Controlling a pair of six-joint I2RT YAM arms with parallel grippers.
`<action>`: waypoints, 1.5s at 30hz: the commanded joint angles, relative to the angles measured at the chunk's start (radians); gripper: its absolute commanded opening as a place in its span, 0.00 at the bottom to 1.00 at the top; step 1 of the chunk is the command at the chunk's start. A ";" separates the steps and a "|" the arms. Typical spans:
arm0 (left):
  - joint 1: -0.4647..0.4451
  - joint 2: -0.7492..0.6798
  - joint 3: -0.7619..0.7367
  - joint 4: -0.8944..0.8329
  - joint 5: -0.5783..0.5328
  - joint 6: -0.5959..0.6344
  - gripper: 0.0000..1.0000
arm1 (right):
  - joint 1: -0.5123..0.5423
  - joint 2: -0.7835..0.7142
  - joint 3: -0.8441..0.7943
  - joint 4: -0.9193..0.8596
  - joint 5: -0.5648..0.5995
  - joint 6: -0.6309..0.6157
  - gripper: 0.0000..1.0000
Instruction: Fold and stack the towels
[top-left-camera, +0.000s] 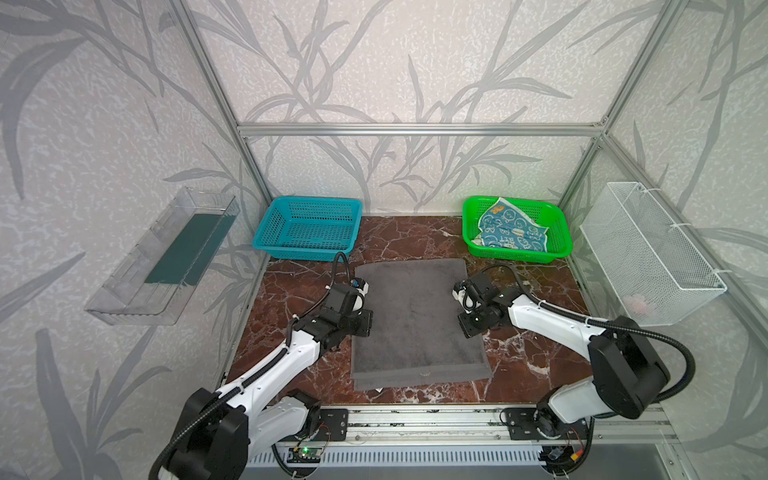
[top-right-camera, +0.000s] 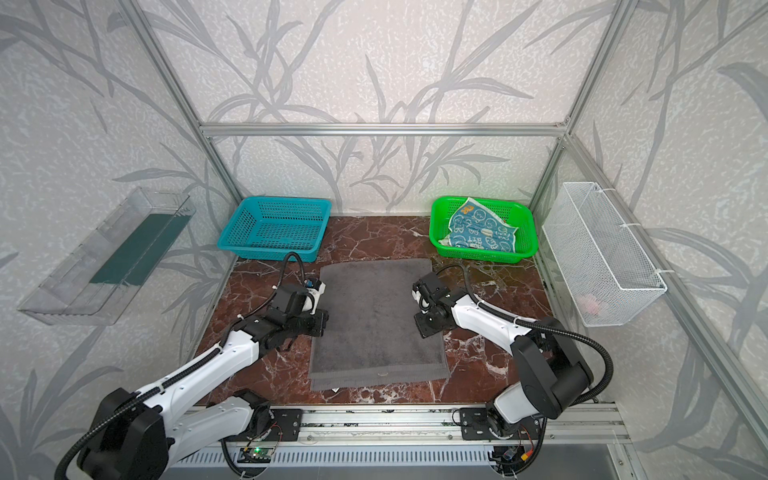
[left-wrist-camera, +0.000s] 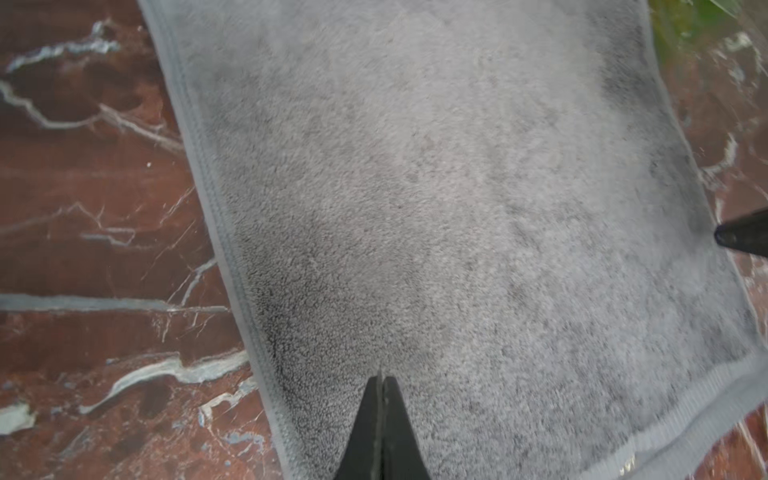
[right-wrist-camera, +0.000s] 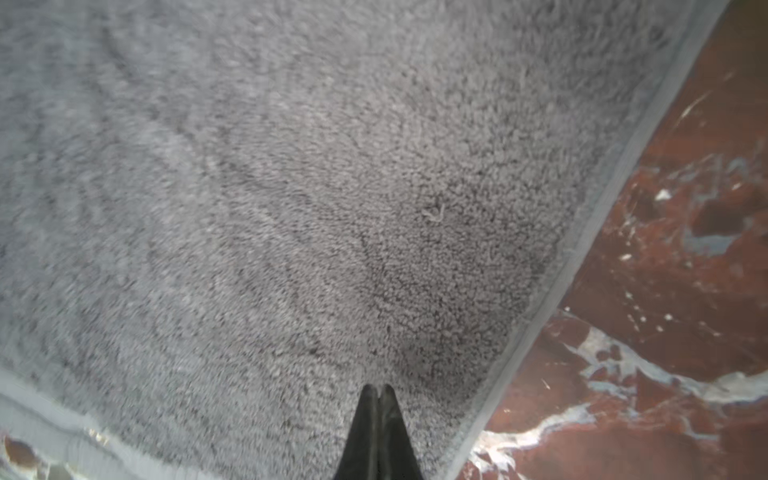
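Observation:
A large dark grey towel (top-left-camera: 415, 320) lies flat in the middle of the marble table, in both top views, with a small white tag (top-left-camera: 379, 389) at its front edge. My left gripper (left-wrist-camera: 380, 376) hangs over the towel just inside its left hem, its jaws pressed together with nothing between them. Just inside the right hem, my right gripper (right-wrist-camera: 377, 388) is likewise shut and empty. In a top view the two gripper bodies (top-left-camera: 362, 322) (top-left-camera: 468, 326) face each other across the towel. A teal-blue and cream printed towel (top-left-camera: 513, 230) lies crumpled in the green basket (top-left-camera: 557, 249).
A blue basket (top-left-camera: 266, 232) stands at the back left of the table (top-left-camera: 407, 237). A white wire basket (top-left-camera: 648, 253) hangs on the right wall and a clear plastic tray (top-left-camera: 166, 257) on the left wall. Aluminium frame posts ring the table.

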 joint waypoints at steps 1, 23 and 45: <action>-0.003 0.060 0.010 0.049 -0.051 -0.092 0.00 | 0.002 0.070 0.030 0.018 0.034 0.076 0.00; 0.028 0.700 0.434 -0.071 -0.127 -0.024 0.00 | -0.124 0.321 0.238 0.066 0.072 0.117 0.00; 0.026 0.221 0.354 -0.408 -0.049 -0.170 0.56 | -0.160 -0.195 -0.002 -0.178 -0.061 0.187 0.50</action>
